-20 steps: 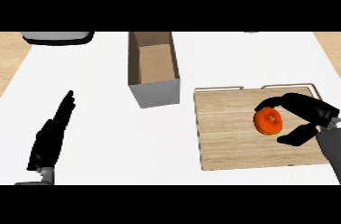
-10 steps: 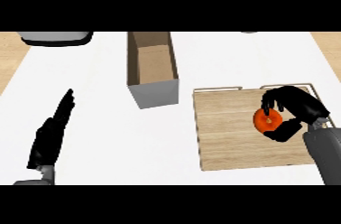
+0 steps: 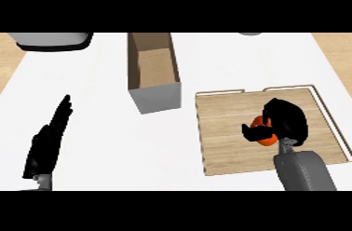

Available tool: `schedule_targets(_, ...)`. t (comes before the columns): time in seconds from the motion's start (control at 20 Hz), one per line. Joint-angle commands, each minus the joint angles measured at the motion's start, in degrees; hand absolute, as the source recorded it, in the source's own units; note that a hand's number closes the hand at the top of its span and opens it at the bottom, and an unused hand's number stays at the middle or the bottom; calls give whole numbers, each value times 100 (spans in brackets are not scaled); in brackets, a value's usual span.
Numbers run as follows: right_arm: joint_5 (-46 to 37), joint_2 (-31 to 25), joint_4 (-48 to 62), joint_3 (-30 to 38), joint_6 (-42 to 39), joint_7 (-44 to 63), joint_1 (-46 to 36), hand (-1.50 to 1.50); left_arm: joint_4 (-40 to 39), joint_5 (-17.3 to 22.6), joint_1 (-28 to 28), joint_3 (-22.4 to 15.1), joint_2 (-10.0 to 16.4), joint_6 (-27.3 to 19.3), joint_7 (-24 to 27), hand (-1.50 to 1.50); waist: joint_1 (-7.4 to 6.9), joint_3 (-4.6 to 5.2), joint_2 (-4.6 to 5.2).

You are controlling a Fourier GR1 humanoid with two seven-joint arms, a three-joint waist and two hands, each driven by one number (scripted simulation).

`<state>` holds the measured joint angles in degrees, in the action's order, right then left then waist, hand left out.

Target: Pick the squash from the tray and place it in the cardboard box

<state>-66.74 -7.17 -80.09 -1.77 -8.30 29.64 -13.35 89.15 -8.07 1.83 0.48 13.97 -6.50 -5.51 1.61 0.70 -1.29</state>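
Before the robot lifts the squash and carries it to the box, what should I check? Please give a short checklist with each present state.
1. The right hand is curled round the squash: ok.
2. The squash is lifted off the tray: cannot tell.
3. The box is open on top: ok.
4. The box stands apart from the tray, to its left: ok.
5. The left hand is open at the view's left, away from the box: ok.

White counter (image 3: 227,62), perhaps wooden floor (image 3: 5,57) at both edges
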Motion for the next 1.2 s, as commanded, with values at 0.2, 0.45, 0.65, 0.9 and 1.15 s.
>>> schedule_targets(0.2, -1249, 703, -1815, -1670, -53, 2949, 412, 150, 138, 39, -122, 44, 55, 113, -162, 0, -131, -65, 88)
schedule_targets(0.45, -889, 713, -2534, -2388, 614, 2979, -156, 150, 134, -42, -112, -124, -121, 76, -138, 0, -194, -72, 97)
schedule_targets(0.65, -511, 715, -2722, -2564, 1002, 2860, -740, 150, -351, -99, -274, -92, -171, 65, 165, 0, -177, -69, 132)
schedule_targets(0.9, 9, 716, -2103, -2398, 1022, 3222, -2306, 150, -256, 56, -192, 59, -10, 316, 293, 0, -254, -67, 139)
schedule_targets(1.15, 524, 716, -822, -1955, 1276, 3214, -3565, 150, -122, 15, -244, 110, 1, 349, 111, 0, -275, -67, 144)
